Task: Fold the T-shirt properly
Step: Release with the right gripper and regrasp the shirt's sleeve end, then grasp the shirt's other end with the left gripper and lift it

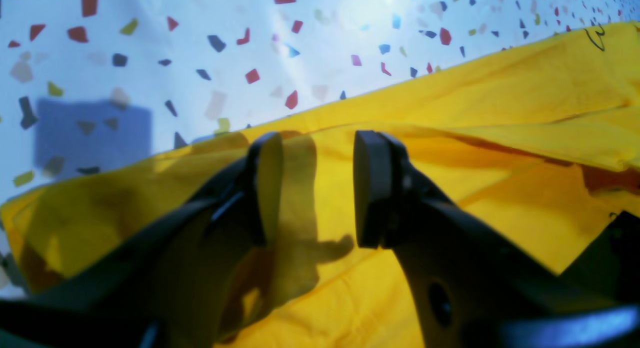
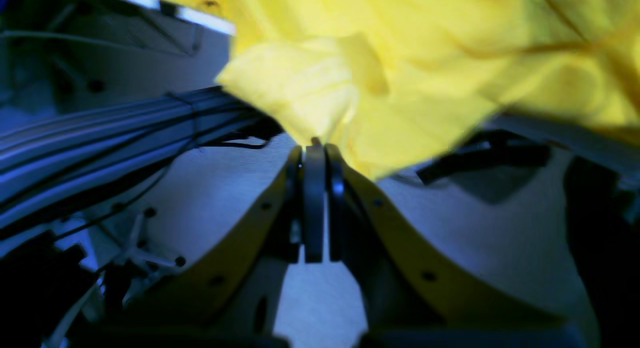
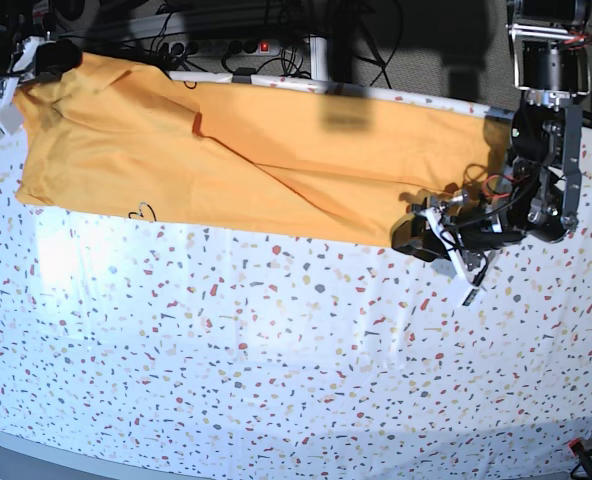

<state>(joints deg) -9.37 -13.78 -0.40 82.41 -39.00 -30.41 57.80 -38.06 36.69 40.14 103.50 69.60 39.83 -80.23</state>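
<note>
T-shirt (image 1: 500, 113) cloth fills the left wrist view, lying on the speckled tablecloth (image 1: 150, 48); our left gripper (image 1: 315, 188) hovers over the hem edge, jaws apart and empty. To fold well, we should bring those jaws onto the corner and pinch every layer.

Our right gripper (image 2: 314, 153), in the right wrist view, is clamped on a bunched yellow fold of the shirt, probably a corner, though blur hides which.

From the base view, the shirt stretches along the table's far edge, both arms at its ends, so we should keep it taut.
</note>
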